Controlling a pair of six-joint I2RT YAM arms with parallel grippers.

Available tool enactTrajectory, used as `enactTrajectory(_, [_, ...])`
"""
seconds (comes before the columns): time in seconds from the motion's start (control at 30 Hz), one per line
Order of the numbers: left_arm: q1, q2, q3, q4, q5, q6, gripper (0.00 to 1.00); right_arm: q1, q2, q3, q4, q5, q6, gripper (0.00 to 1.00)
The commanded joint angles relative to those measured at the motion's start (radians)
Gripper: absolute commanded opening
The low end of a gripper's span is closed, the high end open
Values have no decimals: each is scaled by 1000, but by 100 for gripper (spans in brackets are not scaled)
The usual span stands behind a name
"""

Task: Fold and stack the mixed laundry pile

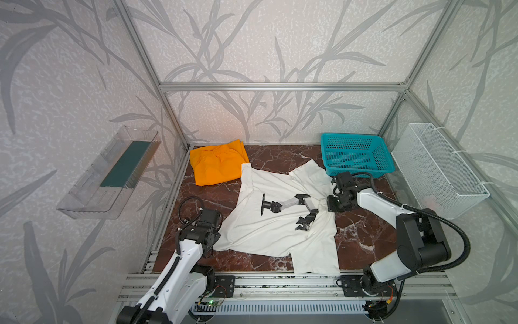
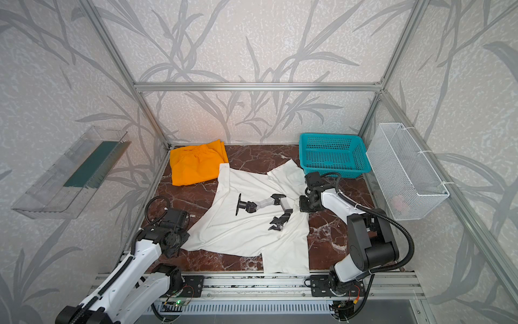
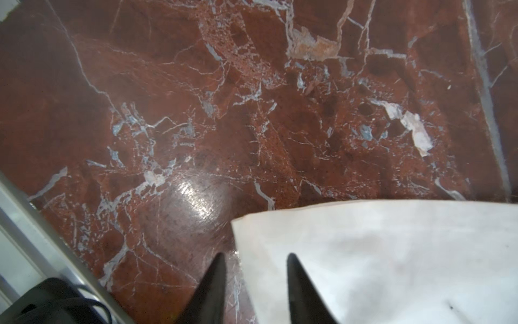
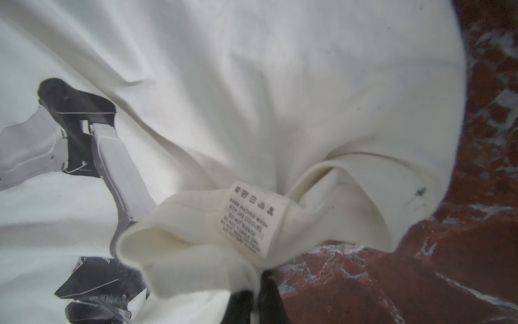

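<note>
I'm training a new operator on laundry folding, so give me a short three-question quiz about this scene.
1. True or false: the orange trousers lie outside the teal basket.
2. The right gripper is shut on: A the trousers, B the white shirt, C nothing.
3. Fill in: the left gripper, at the shirt's corner, is ____.
Key: 1 true; 2 B; 3 open.
</note>
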Motion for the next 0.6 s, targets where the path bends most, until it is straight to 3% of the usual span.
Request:
enactTrajectory(0.0, [7,35,81,78,32,107,49,-7,-3,-3,-17,14,12,0])
enactTrajectory(0.13, [7,157,208,225,135,292,67,-7,-11,-3,-23,17,12,0])
enactTrajectory(0.3, [-27,494,497,293,321,538,68,-7,-16,-6,-23,10,19,0])
enactTrajectory(0.47, [-169,802,829,181,252,750,66,-7,-20,-12,-21,5,28,0])
enactTrajectory(0.57, [-211,959,986,103,212,813,62,-7,-22,-15,-16,-2,34,0])
